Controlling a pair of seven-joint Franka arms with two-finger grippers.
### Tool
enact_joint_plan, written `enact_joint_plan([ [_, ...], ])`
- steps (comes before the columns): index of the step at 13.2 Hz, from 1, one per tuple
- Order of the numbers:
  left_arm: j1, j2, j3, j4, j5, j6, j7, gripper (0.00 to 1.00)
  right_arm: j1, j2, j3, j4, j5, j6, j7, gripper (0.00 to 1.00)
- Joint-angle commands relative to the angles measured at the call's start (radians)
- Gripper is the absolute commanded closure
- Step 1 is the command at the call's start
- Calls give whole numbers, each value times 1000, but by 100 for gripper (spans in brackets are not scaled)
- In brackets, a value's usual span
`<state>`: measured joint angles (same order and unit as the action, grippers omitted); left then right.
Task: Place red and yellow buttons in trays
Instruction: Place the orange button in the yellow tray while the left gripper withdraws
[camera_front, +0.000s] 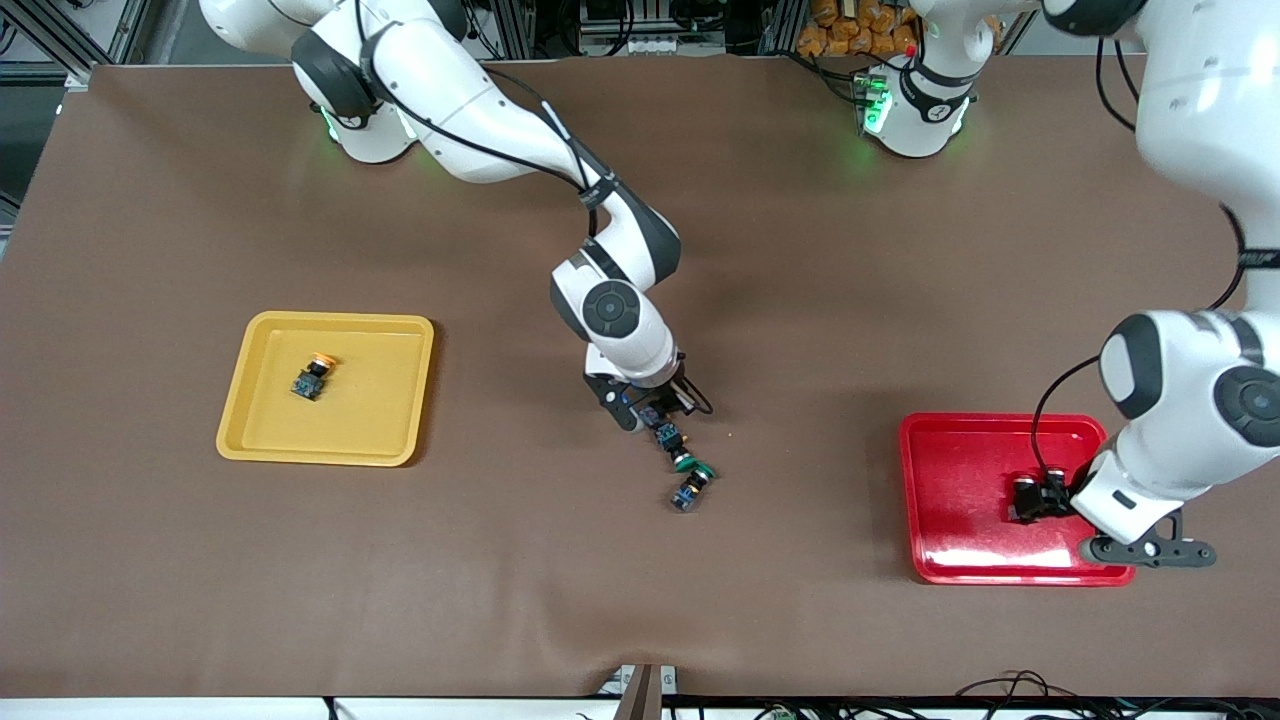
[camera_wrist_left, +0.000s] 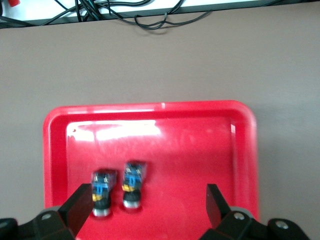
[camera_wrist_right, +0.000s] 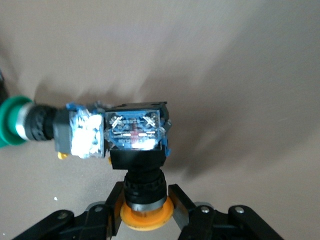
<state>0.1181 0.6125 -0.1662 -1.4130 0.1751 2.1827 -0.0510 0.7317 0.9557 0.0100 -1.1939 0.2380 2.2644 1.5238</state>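
Red tray (camera_front: 960, 440) is holding both red buttons (camera_wrist_left: 116, 186) under the released left gripper (camera_wrist_left: 145, 205), yellow tray (camera_front: 385, 400) one yellow button (camera_front: 313, 377); right gripper (camera_wrist_right: 143, 212) is clenching the last yellow button (camera_wrist_right: 137, 150) mid-table beside green-capped switches (camera_front: 692, 478).

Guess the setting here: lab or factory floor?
Likely a robotics lab bench: two arms mounted at a brown-covered table, aluminium framing and loose cables at its edges, and staged props, a yellow tray and a red tray.
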Motion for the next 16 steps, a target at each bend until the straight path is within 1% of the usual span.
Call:
enact_joint_plan([
  [1,3,-108,-47,-34,12,-131,-73,0,-81,-118,21,-21,-2,-199,-81,100],
  [2,3,-140,-65,-34,11,-173,-84,0,-113,-150,21,-21,-2,-280,-135,100],
  [4,8,-212,-93,-32,9,-263,-116,0,-179,-216,16,-35,-3,-395,-239,100],
  [5,8,-243,-105,-31,9,-311,-134,0,-217,-248,18,-58,-2,-448,-320,100],
  [6,9,-272,-119,-30,9,-340,-163,0,-265,-297,18,-109,7,-463,-409,100],
  [8,8,-315,-139,-30,3,-394,-216,0,-348,-394,15,-250,33,-463,-590,100],
  [9,9,-335,-150,-30,0,-409,-234,0,-368,-431,11,-316,33,-460,-661,100],
  [12,14,-394,-151,-32,-35,-475,-236,0,-464,-504,7,-500,18,-438,-867,100],
  [14,9,-422,-142,-32,-77,-486,-231,0,-569,-558,7,-655,-8,-357,-1079,100],
  [15,2,-425,-133,-34,-89,-486,-228,0,-603,-575,8,-734,-8,-283,-1169,100],
  [16,-23,-427,-113,-32,-91,-486,-230,0,-607,-580,7,-784,-9,-219,-1197,100],
])
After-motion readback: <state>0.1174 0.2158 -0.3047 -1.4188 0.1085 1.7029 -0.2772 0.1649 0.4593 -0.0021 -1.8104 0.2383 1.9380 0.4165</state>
